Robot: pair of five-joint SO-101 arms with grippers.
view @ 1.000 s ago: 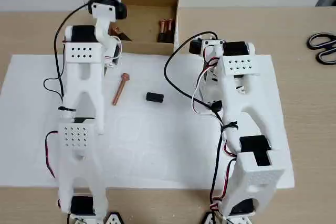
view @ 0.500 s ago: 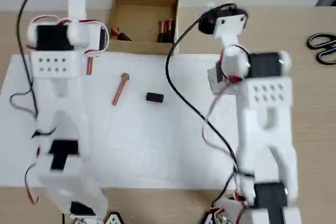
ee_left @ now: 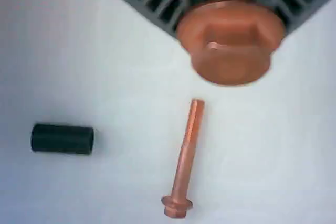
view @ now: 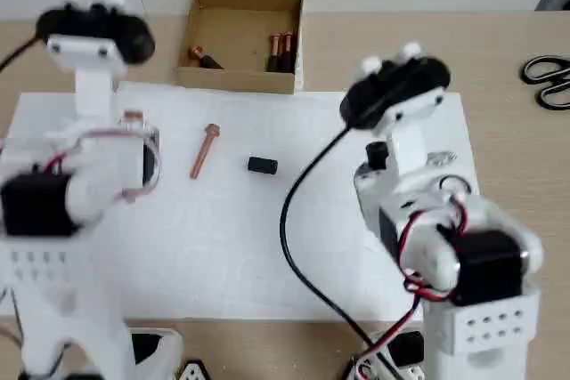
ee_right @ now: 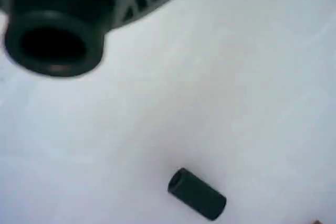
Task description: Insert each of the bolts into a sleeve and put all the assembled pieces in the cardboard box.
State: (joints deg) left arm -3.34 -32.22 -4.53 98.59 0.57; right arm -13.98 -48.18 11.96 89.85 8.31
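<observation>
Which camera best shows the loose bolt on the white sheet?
Left wrist view: the loose bolt lies whole and close. The high view shows it smaller; the right wrist view, perhaps a sliver at the edge.

open gap btwn loose bolt [view: 204, 150] & sleeve [view: 262, 165], box [view: 240, 83] top unblocked

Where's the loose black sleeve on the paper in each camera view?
High view: loose sleeve on the paper, right of the lying bolt.
Left wrist view: loose sleeve beside the lying bolt, past the held bolt.
Right wrist view: loose sleeve alone on the paper, past the held sleeve.
Shared landmark: the white paper under it.
</observation>
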